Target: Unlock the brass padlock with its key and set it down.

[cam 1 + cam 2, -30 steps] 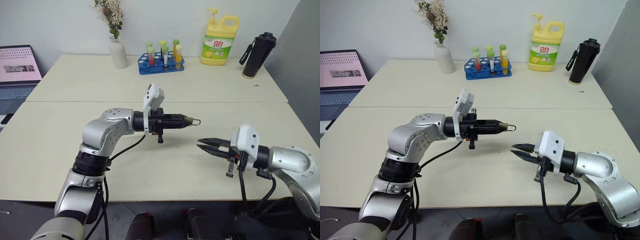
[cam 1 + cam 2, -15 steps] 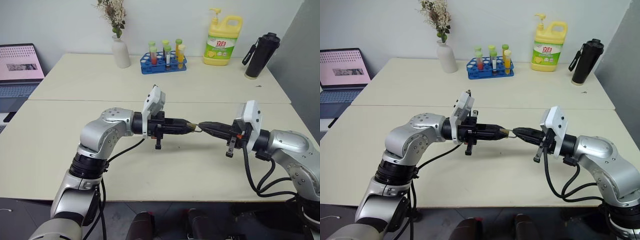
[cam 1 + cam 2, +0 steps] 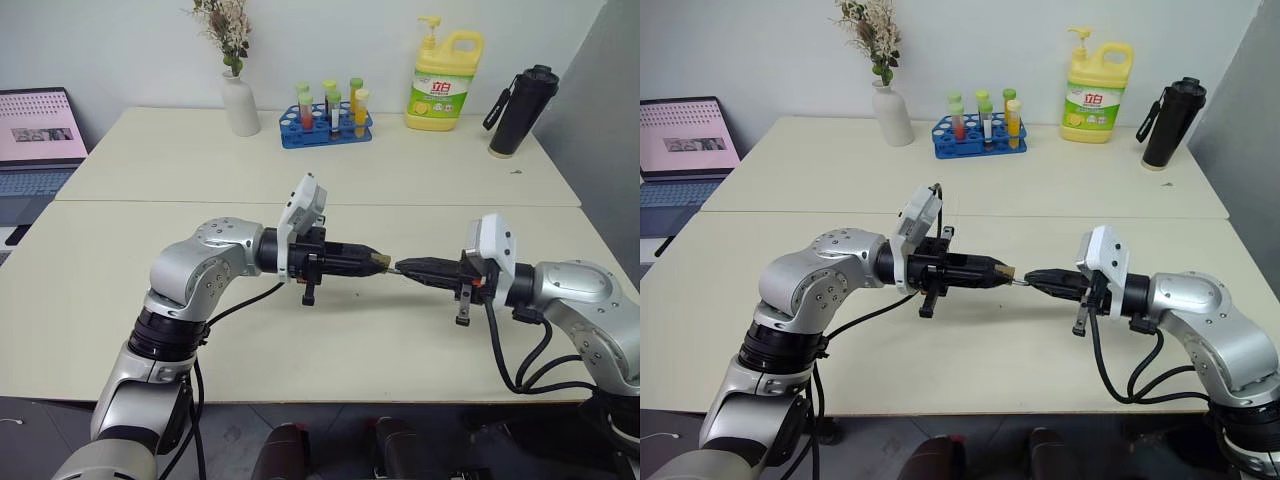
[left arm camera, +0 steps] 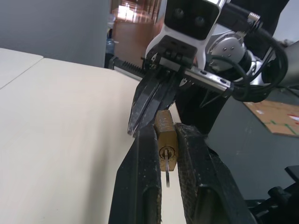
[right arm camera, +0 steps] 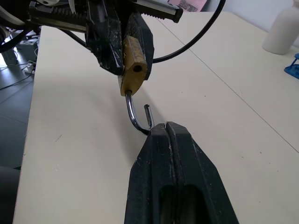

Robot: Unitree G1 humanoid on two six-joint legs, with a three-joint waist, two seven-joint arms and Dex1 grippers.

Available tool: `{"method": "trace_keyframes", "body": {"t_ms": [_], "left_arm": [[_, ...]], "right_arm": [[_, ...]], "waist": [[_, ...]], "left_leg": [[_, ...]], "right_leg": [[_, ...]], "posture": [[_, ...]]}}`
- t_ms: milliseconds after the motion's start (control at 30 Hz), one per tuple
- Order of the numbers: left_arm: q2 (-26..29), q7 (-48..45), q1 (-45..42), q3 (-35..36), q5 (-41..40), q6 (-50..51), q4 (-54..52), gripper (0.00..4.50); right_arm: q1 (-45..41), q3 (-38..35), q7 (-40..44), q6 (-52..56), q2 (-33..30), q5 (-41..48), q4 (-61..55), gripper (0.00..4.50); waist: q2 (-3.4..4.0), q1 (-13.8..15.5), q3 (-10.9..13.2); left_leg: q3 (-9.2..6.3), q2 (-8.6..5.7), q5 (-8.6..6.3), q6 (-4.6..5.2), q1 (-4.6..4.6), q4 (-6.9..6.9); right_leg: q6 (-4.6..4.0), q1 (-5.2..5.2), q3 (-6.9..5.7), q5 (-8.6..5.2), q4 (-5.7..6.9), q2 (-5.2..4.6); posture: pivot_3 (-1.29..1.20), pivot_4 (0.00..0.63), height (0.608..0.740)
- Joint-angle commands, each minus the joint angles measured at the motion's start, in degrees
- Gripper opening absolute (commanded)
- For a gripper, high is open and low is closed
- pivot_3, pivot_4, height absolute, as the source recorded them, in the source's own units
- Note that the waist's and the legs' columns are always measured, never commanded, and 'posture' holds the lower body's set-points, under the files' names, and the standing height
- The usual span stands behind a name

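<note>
Left gripper (image 4: 161,154): its two black fingers (image 4: 140,186) are clenched on the small golden-brass padlock with squarish body (image 4: 164,135), one finger on each flat side. The padlock is held above the cream worktop (image 3: 300,170), not resting on it. The keyhole face looks toward the left wrist camera, and the thin silvery metal key (image 4: 167,172) sits in the keyhole, its blade hanging out between the fingers.

The thin silvery U-shaped shackle (image 5: 137,116) stands out of the far end of the padlock body, away from the left gripper. In the right wrist view one leg is still in the body; the other leg is out and free, so the shackle is open.

Right gripper (image 5: 167,128): fingers pressed fully together, tips at the bend of the shackle. Touching or just beside it; a grip on it cannot be told. The two grippers point at each other, tip to tip, over the near worktop.

Count: one padlock, one key.

Far side of the worktop, well apart from the grippers: one white vase with dried flowers (image 3: 238,100), one blue rack of test tubes (image 3: 325,125), one yellow detergent bottle with pump (image 3: 440,75), one black flask (image 3: 518,100). One laptop with a pink screen (image 3: 38,130) stands off to the left.
</note>
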Motion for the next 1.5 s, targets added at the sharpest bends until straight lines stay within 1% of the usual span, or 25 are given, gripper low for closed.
{"method": "trace_keyframes", "body": {"t_ms": [33,400,700,967,1233,1500], "left_arm": [[0.47,-0.21,-0.63,1.61,-1.97,0.69,-2.28,0.16],[0.64,0.59,-0.49,1.93,-2.33,1.68,-2.45,0.16],[0.27,2.27,0.49,2.32,-2.92,2.93,-2.06,0.16],[0.43,2.46,0.61,2.35,-3.1,3.13,-2.19,0.16],[0.6,2.55,0.88,2.24,-2.82,3.1,-2.4,0.16],[0.62,2.57,0.88,2.17,-2.67,3.07,-2.31,0.16]], "right_arm": [[-0.97,-0.14,1.73,-1.66,-0.86,-0.23,-0.19,0.0],[-0.87,0.11,3.08,-1.21,-0.89,0.44,-0.79,0.0],[0.97,0.12,2.58,-0.79,-1.29,0.27,-1.87,0.0],[0.55,0.31,1.34,-1.82,-0.41,-0.54,-1.62,0.0],[0.64,-0.23,2.37,-0.37,0.17,1.93,-2.75,0.0],[0.76,0.03,2.1,-0.61,-0.26,1.93,-3.01,0.0]], "waist": [[0.0,0.0,0.0],[0.0,0.0,0.0],[0.0,0.01,0.0],[0.0,0.01,0.0],[0.0,0.01,0.0],[0.0,0.01,0.0]], "left_leg": [[0.0,0.0,0.0,0.0,0.0,0.0],[-0.01,0.0,0.0,0.0,0.0,0.0],[-0.01,0.01,0.0,0.0,0.0,0.0],[-0.01,0.01,0.0,0.0,0.0,0.0],[-0.01,0.01,0.0,0.0,0.0,0.0],[-0.01,0.01,0.0,0.0,0.0,0.0]], "right_leg": [[0.0,0.0,0.0,0.0,0.0,0.0],[0.0,0.0,0.0,0.0,0.0,0.0],[0.0,0.0,0.0,0.0,0.0,0.0],[0.0,0.0,0.0,0.0,0.0,0.0],[0.0,0.0,0.0,0.0,0.0,0.0],[0.01,0.0,0.0,0.0,0.0,0.0]], "posture": [[0.0,0.15,0.74],[0.0,0.15,0.74],[0.0,0.15,0.74],[0.0,0.15,0.74],[0.0,0.15,0.74],[0.0,0.15,0.74]]}}
